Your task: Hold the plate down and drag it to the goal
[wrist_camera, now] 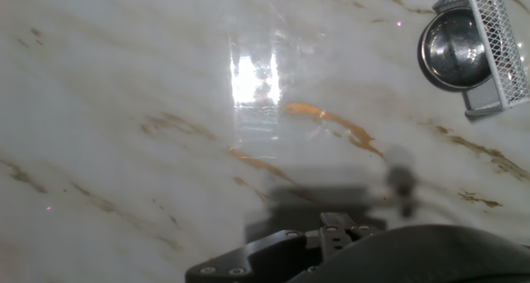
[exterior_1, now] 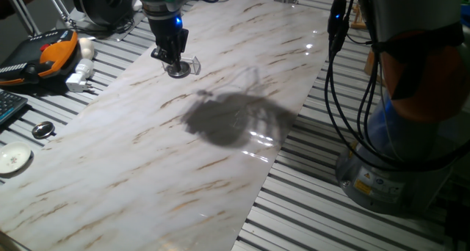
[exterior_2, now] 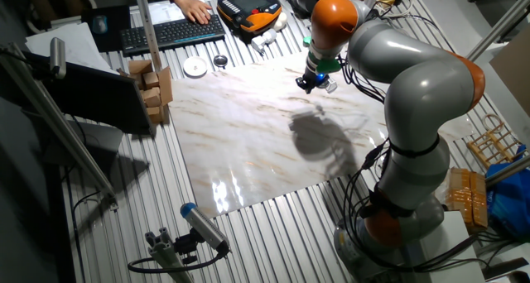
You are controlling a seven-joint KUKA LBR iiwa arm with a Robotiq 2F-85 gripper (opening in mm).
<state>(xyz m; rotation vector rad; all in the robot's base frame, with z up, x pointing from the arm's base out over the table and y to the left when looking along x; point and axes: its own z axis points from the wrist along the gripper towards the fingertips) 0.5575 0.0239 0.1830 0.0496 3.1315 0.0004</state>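
The plate [exterior_1: 178, 71] is a small shiny silver dish at the far left of the marble board [exterior_1: 169, 170]. My gripper [exterior_1: 174, 62] hangs well above the board, fingers together and not touching the plate. In the hand view the plate [wrist_camera: 451, 55] lies at the upper right, with the mesh-patterned goal [wrist_camera: 497, 43] overlapping its right side. The goal [exterior_1: 193, 62], a small white mesh frame, sits right against the plate on its right side. From the other fixed view the gripper [exterior_2: 313, 82] and the goal [exterior_2: 330, 85] are small, and the plate is mostly hidden.
Off the board's left edge lie a white disc [exterior_1: 13, 159], a dark-centred metal disc [exterior_1: 42, 130], a white plug [exterior_1: 79, 78] and an orange pendant [exterior_1: 55, 53]. Cardboard boxes [exterior_2: 153, 84] and a keyboard [exterior_2: 170, 32] sit beyond. The arm's base [exterior_1: 396, 155] and cables stand right.
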